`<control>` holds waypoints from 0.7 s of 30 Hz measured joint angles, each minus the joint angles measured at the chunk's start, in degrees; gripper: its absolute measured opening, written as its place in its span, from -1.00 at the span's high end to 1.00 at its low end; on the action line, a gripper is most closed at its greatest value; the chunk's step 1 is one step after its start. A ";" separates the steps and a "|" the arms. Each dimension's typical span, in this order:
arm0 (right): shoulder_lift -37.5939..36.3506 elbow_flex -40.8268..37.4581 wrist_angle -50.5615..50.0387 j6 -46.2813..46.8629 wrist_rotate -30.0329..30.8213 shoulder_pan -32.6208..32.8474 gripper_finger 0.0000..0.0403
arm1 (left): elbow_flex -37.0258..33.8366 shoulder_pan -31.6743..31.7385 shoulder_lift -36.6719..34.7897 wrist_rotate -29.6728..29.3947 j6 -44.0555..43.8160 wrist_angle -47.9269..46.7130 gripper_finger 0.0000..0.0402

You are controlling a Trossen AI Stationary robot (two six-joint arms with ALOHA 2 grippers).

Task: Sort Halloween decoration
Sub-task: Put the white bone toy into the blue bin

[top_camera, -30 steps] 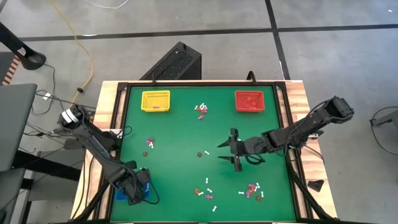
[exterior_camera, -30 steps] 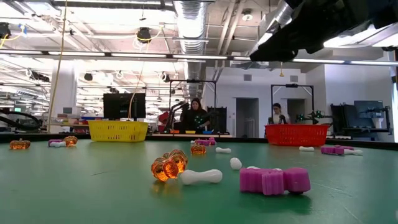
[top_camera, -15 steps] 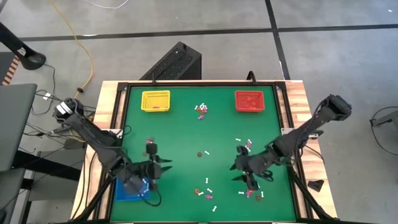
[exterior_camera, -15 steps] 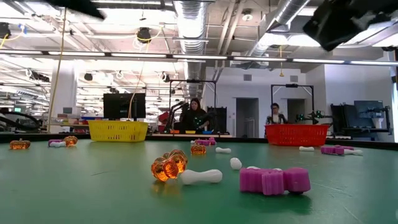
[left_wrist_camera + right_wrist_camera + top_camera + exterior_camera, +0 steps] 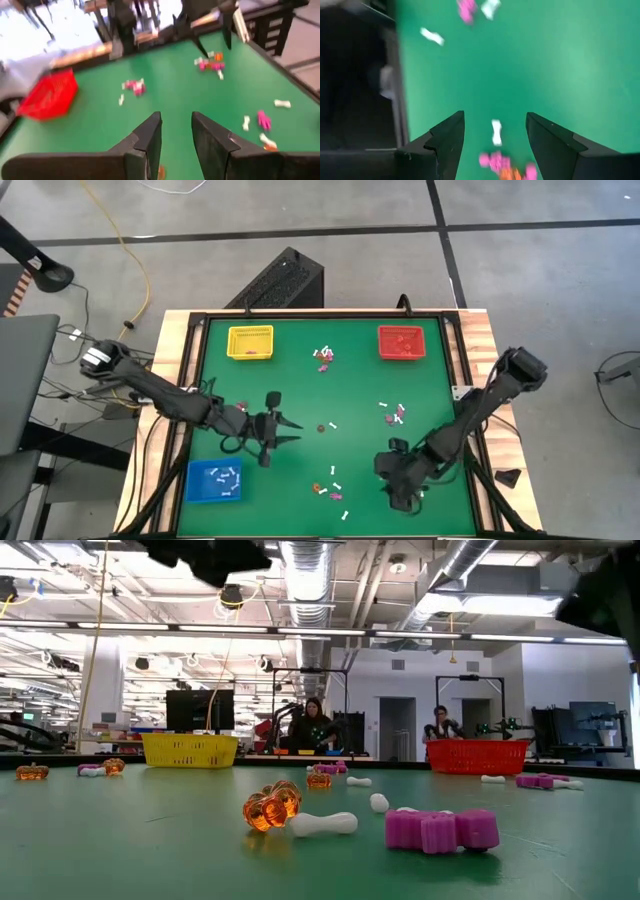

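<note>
The Halloween decoration lies scattered on the green table as tiny white, purple-pink and orange trinkets: a cluster at the far middle [image 5: 324,358], one at the right [image 5: 395,413], and a few at the near middle [image 5: 333,488]. In the low view an orange piece [image 5: 271,808], a white stick [image 5: 322,824] and a purple piece [image 5: 442,830] rest on the mat. My left gripper [image 5: 285,428] [image 5: 176,135] hangs open and empty over the table's left-middle. My right gripper [image 5: 400,485] [image 5: 496,142] is open above a near-right cluster, with a white stick [image 5: 496,132] between its fingers' lines, untouched.
A yellow tray [image 5: 250,342] stands at the far left and a red tray [image 5: 403,342] at the far right. A blue tray [image 5: 213,481] at the near left holds several white pieces. Black rails edge the table. People stand in the room beyond.
My left gripper has risen from over the blue tray and swung toward the table's middle, turning from pointing down to nearly level. My right gripper has moved from the table's middle toward the near edge, tipping downward over the near-right cluster.
</note>
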 joint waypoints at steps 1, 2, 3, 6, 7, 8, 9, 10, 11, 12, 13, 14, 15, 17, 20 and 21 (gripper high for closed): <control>1.66 1.96 -3.39 1.56 -0.90 -0.02 -0.21 | -0.47 -0.06 -0.38 0.39 -0.96 -0.53 0.53; 3.29 3.63 -6.41 2.76 -1.70 -0.04 -0.21 | -0.87 -0.18 -0.53 0.96 -1.76 -0.69 0.53; 4.83 5.03 -9.20 3.74 -2.27 -0.04 -0.21 | -1.27 -0.48 -0.56 1.42 -2.56 -0.72 0.53; 8.71 7.98 -14.84 4.02 -5.84 -0.54 -0.21 | -1.80 -1.63 -0.67 1.52 -3.91 -1.43 0.53; 9.65 8.53 -16.02 3.58 -7.10 -0.61 -0.21 | -1.80 -1.99 -0.67 1.52 -3.77 -1.15 0.53; 10.32 8.86 -16.59 3.48 -7.73 -0.61 -0.21 | -1.81 -2.10 -0.71 1.47 -3.40 -1.02 0.53; 10.83 8.90 -16.34 3.48 -8.02 -0.63 -0.21 | -1.84 -2.34 -0.73 1.19 -3.11 -0.88 0.53; 11.42 8.90 -15.32 3.49 -8.02 -0.65 -0.21 | -1.85 -2.57 -0.73 0.64 -3.00 -0.85 0.53; 11.95 8.90 -13.90 3.48 -8.03 -0.64 -0.21 | -1.85 -2.67 -0.73 -0.05 -3.00 -0.85 0.53; 12.43 8.90 -12.43 3.42 -8.05 -0.48 -0.21 | -1.85 -2.79 -0.73 -0.77 -3.01 -0.85 0.53; 12.85 8.91 -11.32 3.20 -8.03 -0.26 -0.21 | -1.85 -2.88 -0.73 -1.21 -3.04 -0.80 0.53; 13.25 8.92 -10.61 2.97 -8.01 -0.06 -0.21 | -1.85 -2.91 -0.73 -1.53 -3.04 -0.84 0.53; 13.45 8.92 -10.49 2.98 -7.83 0.05 -0.21 | -1.85 -2.91 -0.73 -1.65 -3.01 -0.96 0.53; 14.17 8.92 -10.57 3.41 -6.95 0.52 -0.19 | -1.87 -2.91 -0.73 -1.71 -3.00 -0.97 0.53; 15.43 8.90 -10.46 3.89 -6.30 0.99 -0.13 | -1.87 -2.91 -0.73 -1.73 -3.33 -1.12 0.53; 15.97 8.90 -10.22 3.89 -5.77 1.22 -0.10 | -1.87 -2.91 -0.73 -1.73 -3.36 -1.13 0.53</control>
